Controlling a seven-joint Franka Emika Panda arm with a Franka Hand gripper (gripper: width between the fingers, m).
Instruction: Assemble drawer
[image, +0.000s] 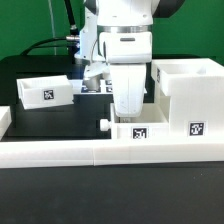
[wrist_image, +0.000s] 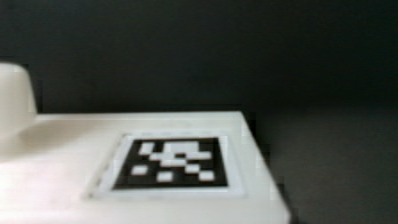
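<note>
Left tray: small open-topped white tray (image: 45, 92) sitting on the black desk (image: 50, 125) over on the left. It has a black-and-white tag on its near side and is well apart from the rest of the set.

Marker board: thin flat strip with little tags (image: 92, 88), lying on the far side between the left tray and the arm. It's mostly hidden.

Arm: chunky white arm (image: 120, 30) pointing straight down in the middle of the scene.

Hand: the hand (image: 128, 112) is low over the middle tray. Its tips melt into all that white plastic, so I honestly can't tell how wide it is or whether it's got hold of anything.

Middle tray: second small tray (image: 160, 131), right under the hand, with a tag on its near wall. Its knob (image: 105, 125) pokes out to the left.

Wrist view: just a flat white surface with a big blurry tag (wrist_image: 173, 163) and dark desk beyond it. There's a rounded white lump (wrist_image: 11, 95) at the edge, and I can't say what it is.

Case: big cubic case (image: 185, 90) on the right, just beside the middle tray. Its opening seems to face up, and there's a tag low on the near face.

Rail: long low white rail (image: 60, 152) running across the near side, just in front of the middle tray and the case.
</note>
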